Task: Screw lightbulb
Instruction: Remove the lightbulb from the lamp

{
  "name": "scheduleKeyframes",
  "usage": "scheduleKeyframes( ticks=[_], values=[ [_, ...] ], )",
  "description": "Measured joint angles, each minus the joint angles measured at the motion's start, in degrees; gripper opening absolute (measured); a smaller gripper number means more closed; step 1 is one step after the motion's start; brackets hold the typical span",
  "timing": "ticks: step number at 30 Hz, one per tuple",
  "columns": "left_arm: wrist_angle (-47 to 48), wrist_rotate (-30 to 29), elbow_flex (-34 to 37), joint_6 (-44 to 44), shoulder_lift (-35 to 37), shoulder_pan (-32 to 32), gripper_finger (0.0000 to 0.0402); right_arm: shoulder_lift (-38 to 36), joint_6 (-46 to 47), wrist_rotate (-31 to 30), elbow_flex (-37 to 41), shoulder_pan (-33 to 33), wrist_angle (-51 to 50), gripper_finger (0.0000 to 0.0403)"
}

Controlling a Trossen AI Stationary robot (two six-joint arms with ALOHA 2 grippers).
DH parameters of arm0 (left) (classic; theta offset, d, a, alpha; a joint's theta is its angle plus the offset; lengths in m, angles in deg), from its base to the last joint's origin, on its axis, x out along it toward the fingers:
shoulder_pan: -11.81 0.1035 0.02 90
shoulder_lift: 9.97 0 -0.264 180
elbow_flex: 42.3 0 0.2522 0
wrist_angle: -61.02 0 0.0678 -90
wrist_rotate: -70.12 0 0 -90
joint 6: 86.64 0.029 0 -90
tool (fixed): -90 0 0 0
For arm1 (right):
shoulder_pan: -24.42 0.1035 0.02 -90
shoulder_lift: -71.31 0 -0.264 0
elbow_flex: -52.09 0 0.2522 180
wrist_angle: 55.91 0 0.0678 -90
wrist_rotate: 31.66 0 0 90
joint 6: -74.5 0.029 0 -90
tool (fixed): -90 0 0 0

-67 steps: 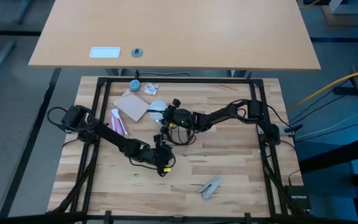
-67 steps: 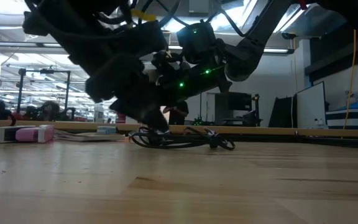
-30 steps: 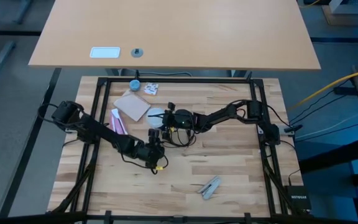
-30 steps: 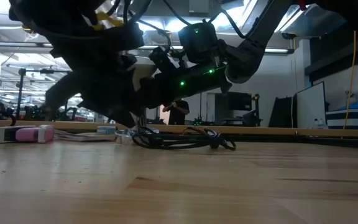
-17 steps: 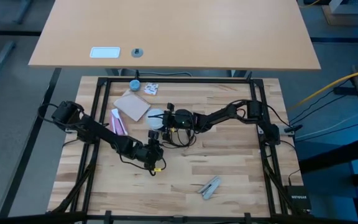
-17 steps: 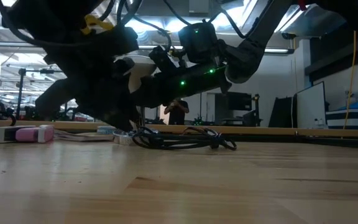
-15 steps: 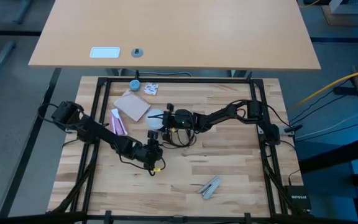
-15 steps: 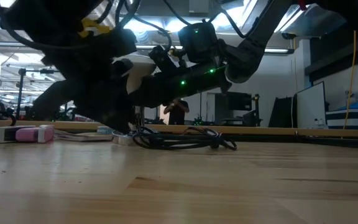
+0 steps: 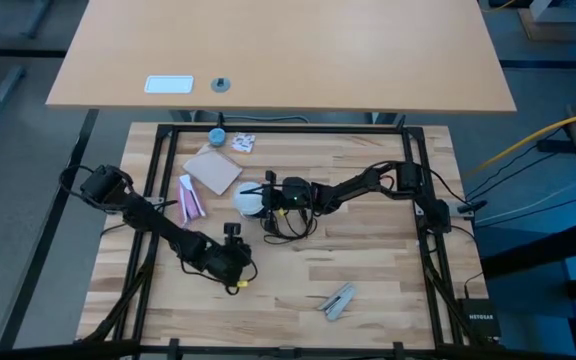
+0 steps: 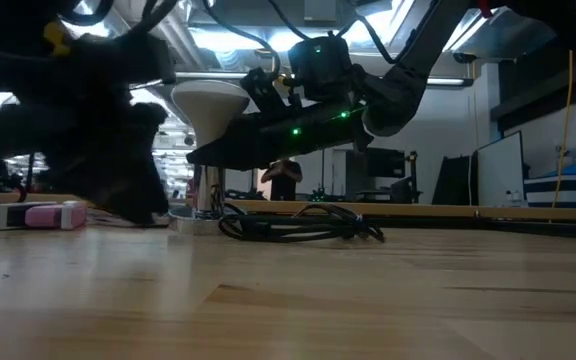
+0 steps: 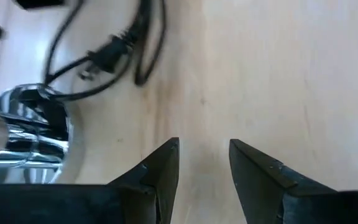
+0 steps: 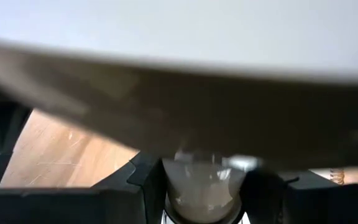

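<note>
The lightbulb [image 9: 250,201] stood upright near the middle of the table [image 9: 368,280], globe uppermost and its long axis vertical, its narrow neck running down into a shiny silver base [image 10: 196,222] that rested on the wood. The right gripper [image 9: 268,197] reached in level from the bulb's right and, as far as the close wrist view allowed a judgement, its fingers were clamped around the greyish neck just under the globe. Any turning of the bulb therefore fell to the right arm, which was plainly the nearer one.

The left gripper [image 9: 232,232] lay low on the table, nearer the front edge and clear of the bulb, with its fingers [image 11: 160,171] parted over bare wood and nothing between them. In its wrist view the silver base sat off to one side.

A loose coil of black cord [image 10: 298,225] lay against the base on the right arm's side, close enough to snag a rotating wrist. A pink item [image 10: 43,215] and a tan card [image 9: 214,171] lay beyond the bulb, out of the way.
</note>
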Motion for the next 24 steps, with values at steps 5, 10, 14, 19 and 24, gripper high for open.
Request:
scheduleKeyframes(
  ticks=[5, 10, 14, 19, 24],
  values=[
    [-5.5, -5.7, 0.0, -2.5, -0.4, 0.4, 0.0133, 0.0, 0.0, 0.0, 0.0, 0.0, 0.4, 0.0166],
    [-12.5, -6.7, 0.0, -2.5, -3.3, 2.0, 0.0133, 0.0, 0.0, 0.5, 0.0, 0.0, 2.8, 0.0166],
    [-15.7, -6.8, 0.0, 0.9, -6.1, 3.0, 0.0133, 0.0, 0.0, 1.6, 0.0, 0.0, 4.8, 0.0166],
    [-17.6, -6.8, 0.0, 1.3, -7.1, 4.4, 0.0133, 0.0, 0.0, 1.8, 0.0, 0.0, 5.1, 0.0166],
    [-17.8, -7.1, 0.0, 3.2, -7.1, 5.8, 0.0133, 0.0, 0.0, 2.2, 0.0, 0.0, 5.1, 0.0166]
  ],
)
